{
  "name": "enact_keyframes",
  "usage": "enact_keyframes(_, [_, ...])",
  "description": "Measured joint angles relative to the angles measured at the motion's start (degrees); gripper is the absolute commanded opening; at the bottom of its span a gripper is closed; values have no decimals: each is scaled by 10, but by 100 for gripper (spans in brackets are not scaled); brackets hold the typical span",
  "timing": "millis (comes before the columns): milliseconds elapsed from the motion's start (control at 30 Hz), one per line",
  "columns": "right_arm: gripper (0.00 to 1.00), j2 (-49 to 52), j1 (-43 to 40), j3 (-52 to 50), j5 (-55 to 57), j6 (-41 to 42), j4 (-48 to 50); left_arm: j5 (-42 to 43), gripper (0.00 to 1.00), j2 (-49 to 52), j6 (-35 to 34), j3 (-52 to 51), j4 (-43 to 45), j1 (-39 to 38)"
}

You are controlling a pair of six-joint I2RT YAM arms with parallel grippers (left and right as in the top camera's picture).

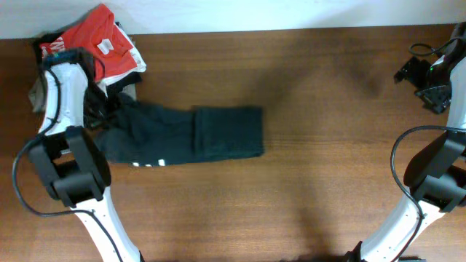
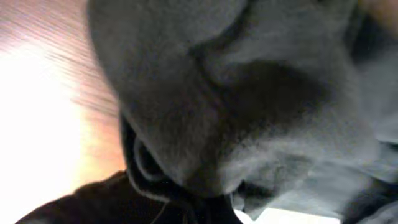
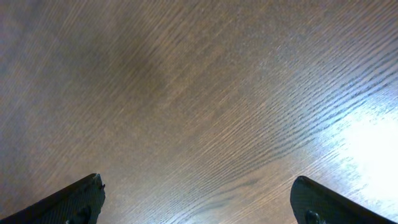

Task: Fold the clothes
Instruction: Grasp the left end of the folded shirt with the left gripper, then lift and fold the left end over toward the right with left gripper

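Overhead, we see the dark charcoal trouser-like garment of soft fabric (image 1: 196, 135) lying lengthwise on the brown wood-grain bench (image 1: 328, 109), left of centre. Its right part is flat and squared off, with a seam or fold line across it. Small white print marks show on the near edge toward the left. Its left end is rumpled and runs under the left arm.

The left pincer (image 1: 100, 109) is moving fast, raised off the bench at that rumpled end, closed tight on a bunch of the cloth. In the left wrist view dark fabric fills nearly the whole picture, folded up against the lens, so of the fingers we see just a black one at the bottom left. Only a strip of bench shows at the left.

A pile of other clothes lies at the rear left corner, just beside the garment's left end. It holds a red T-shirt with white letters (image 1: 102, 36) on top, white cloth (image 1: 135, 65) at its right edge and khaki cloth (image 1: 35, 94) at its left. The left arm's white link stands over part of this pile and blocks our view of where pile and garment meet.

The right pincer (image 3: 196, 180) hangs at the far right, well apart from the garment. Its fingers (image 3: 68, 202) are spread wide over bare wood with nothing between them.
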Motion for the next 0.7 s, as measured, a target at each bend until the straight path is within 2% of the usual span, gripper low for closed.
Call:
enact_keyframes(100, [99,0,0,0,0,0,0,-13,1,0,0,92,-71,-23])
enact_keyframes(233, [99,0,0,0,0,0,0,-10,1,0,0,146,-102,-94])
enact_keyframes(467, [99,0,0,0,0,0,0,5,1,0,-5,147,-54,-280])
enact_keyframes(533, [99,0,0,0,0,0,0,6,4,0,-13,147,-46,-330])
enact_keyframes(700, [99,0,0,0,0,0,0,16,5,9,-30,147,-12,-402])
